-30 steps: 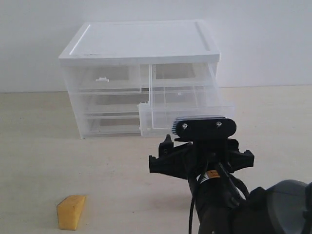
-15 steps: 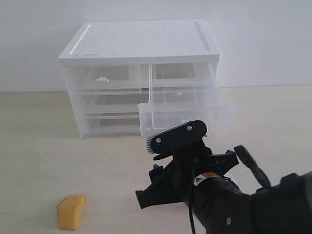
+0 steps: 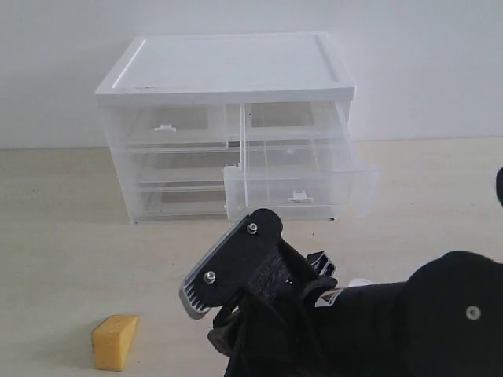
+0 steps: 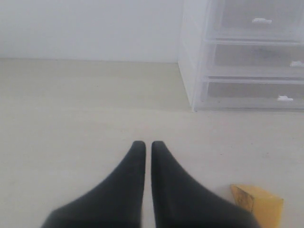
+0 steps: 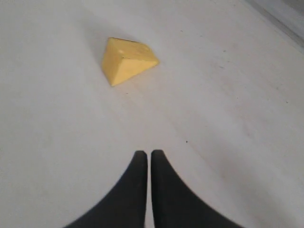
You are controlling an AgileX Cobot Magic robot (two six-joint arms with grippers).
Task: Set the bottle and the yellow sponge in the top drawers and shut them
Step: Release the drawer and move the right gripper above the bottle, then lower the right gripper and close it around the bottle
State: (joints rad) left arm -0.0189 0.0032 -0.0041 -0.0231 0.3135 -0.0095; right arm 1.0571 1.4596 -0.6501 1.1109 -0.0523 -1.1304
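Note:
The yellow sponge (image 3: 115,342) lies on the table at the front left, a wedge also seen in the left wrist view (image 4: 259,203) and the right wrist view (image 5: 127,59). My right gripper (image 5: 144,153) is shut with nothing in it, low over the table and a short way from the sponge. My left gripper (image 4: 144,144) is shut and empty, with the sponge well below it and off to its right. The right top drawer (image 3: 299,192) is pulled out and looks empty. The left top drawer (image 3: 169,126) is shut. The bottle is hidden or out of view.
The white-topped cabinet (image 3: 228,67) stands at the back, against the wall, with its lower drawers (image 4: 251,90) shut. My right arm (image 3: 354,330) fills the front right of the exterior view. A small white sliver (image 3: 360,281) shows behind it; I cannot tell what it is.
My right arm has swung down and to the left, away from the open drawer's front and toward the sponge. Its jaws have gone from wide open to shut. The drawer's handle tab now shows.

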